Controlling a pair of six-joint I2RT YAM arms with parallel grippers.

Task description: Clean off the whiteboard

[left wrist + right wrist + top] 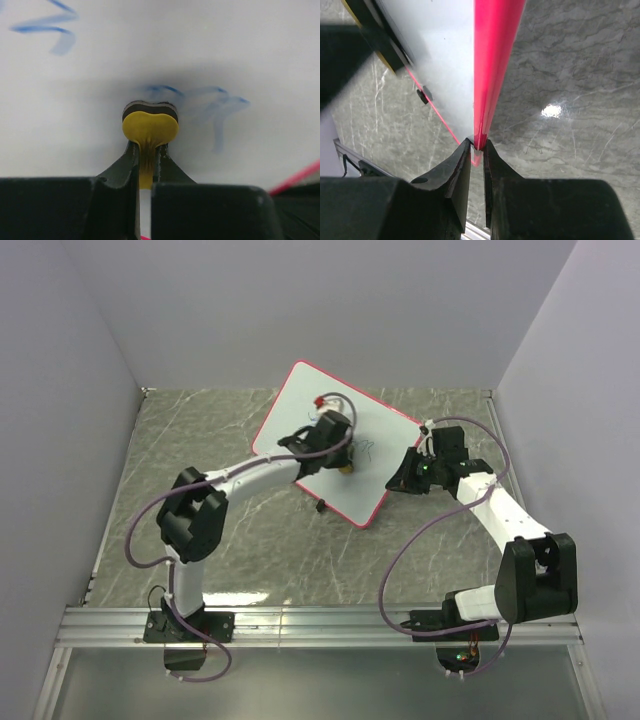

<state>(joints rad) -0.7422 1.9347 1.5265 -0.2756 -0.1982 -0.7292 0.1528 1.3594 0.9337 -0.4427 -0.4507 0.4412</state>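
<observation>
You have a grey marbled table (200, 450) with the whiteboard (300, 405) lying toward its far edge, about midway between the left and right edges. The board is turned so its corners point at the table's edges. Your right gripper (477, 147) pinches the red-pink rim (492, 65) on the board's right edge, one finger pressed to each side. Your left gripper (146, 150) reaches over the board's middle, squeezed onto a small yellow eraser (150, 127) whose dark pad touches the white face. Smudged blue scribbles (215, 102) lie just beside the eraser, with more strokes farther off on the board.
</observation>
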